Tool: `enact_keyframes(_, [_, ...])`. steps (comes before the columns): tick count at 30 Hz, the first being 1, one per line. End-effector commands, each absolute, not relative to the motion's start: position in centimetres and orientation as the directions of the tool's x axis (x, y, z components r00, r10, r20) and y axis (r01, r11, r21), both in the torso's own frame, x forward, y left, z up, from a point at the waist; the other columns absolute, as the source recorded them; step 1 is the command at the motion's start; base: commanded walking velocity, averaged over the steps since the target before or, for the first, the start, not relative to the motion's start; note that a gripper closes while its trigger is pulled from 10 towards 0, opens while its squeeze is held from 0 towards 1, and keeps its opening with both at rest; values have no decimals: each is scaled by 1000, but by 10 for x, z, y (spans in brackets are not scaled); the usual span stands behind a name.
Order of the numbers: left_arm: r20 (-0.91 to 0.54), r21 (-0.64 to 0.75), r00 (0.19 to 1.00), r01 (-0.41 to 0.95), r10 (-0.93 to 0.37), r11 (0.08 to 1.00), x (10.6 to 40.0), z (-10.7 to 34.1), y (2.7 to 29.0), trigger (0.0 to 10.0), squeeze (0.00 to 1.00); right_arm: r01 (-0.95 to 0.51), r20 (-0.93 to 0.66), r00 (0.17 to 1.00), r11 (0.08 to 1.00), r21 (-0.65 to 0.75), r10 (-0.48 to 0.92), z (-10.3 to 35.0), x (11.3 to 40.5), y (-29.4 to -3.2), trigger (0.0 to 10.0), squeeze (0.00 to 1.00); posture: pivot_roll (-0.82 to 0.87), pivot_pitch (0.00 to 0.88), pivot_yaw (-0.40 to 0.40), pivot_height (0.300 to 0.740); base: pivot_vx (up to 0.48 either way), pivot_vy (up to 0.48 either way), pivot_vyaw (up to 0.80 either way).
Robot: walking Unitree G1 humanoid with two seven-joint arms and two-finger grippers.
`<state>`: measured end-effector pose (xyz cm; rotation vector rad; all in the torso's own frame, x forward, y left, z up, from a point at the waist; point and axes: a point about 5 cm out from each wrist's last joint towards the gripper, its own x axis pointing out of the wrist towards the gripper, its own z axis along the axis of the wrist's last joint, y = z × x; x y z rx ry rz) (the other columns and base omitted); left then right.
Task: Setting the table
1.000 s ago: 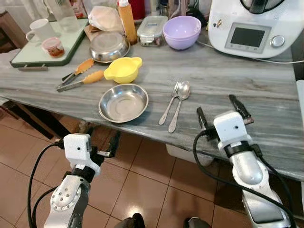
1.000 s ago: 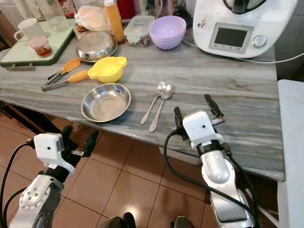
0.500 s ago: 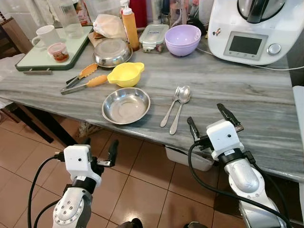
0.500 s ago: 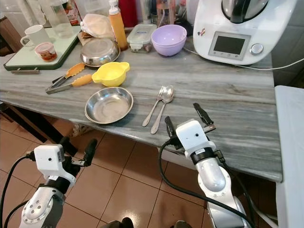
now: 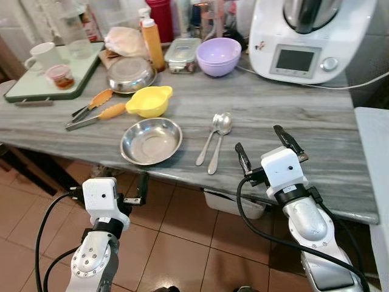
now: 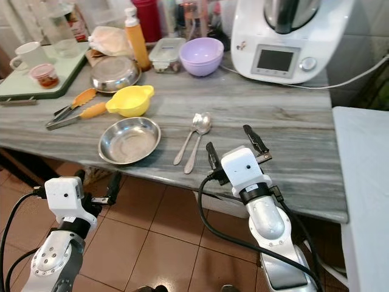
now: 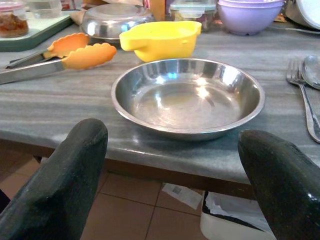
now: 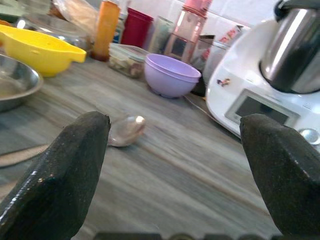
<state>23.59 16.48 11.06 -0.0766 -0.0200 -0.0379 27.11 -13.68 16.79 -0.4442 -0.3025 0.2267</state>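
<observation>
My left gripper (image 5: pixel 115 185) hangs below the front edge of the grey surface (image 5: pixel 328 128), over the tiled floor (image 5: pixel 182 243), with its fingers spread wide and nothing between them; its wrist camera looks straight at the steel bowl (image 7: pixel 187 97). My right gripper (image 5: pixel 265 145) sits at the surface's near edge, fingers wide apart and empty, just right of the cutlery. The steel bowl lies near the front edge, and a fork (image 5: pixel 206 141) and spoon (image 5: pixel 219 139) lie side by side to its right, handles toward me. Just behind the bowl is a yellow bowl (image 5: pixel 149 101), with orange-tipped tongs (image 5: pixel 96 112) to its left. Farther back stand an upturned steel dish (image 5: pixel 130 73), an orange bottle (image 5: pixel 152 44), a lidded container (image 5: pixel 182 54) and a stack of purple bowls (image 5: pixel 217 56). At the far left a green tray (image 5: pixel 24 90) carries a white mug (image 5: pixel 40 56) and a small jar (image 5: pixel 59 76). At the far right stands a white kitchen machine (image 5: pixel 301 36).
</observation>
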Motion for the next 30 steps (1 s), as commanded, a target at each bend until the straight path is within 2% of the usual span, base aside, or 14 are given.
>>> enact_keyframes(1, [-13, -54, 1000, 5, -6, 999, 235, 106, 171, 10000, 0, -169, 235, 925, 877, -450, 298, 167, 271, -131, 10000, 47, -162, 123, 129, 740, 0, 0, 0])
enact_keyframes(10, [-40, -42, 999, -13, 12, 999, 239, 106, 170, 10000, 0, -169, 246, 920, 873, -457, 307, 169, 274, -127, 10000, 59, -155, 123, 134, 740, -59, 0, 0])
enact_keyframes(30, [-73, -28, 997, 2, -4, 1000, 240, 105, 172, 10000, 0, -170, 247, 920, 877, -450, 305, 167, 277, -124, 10000, 55, -146, 120, 144, 740, -398, 0, 0])
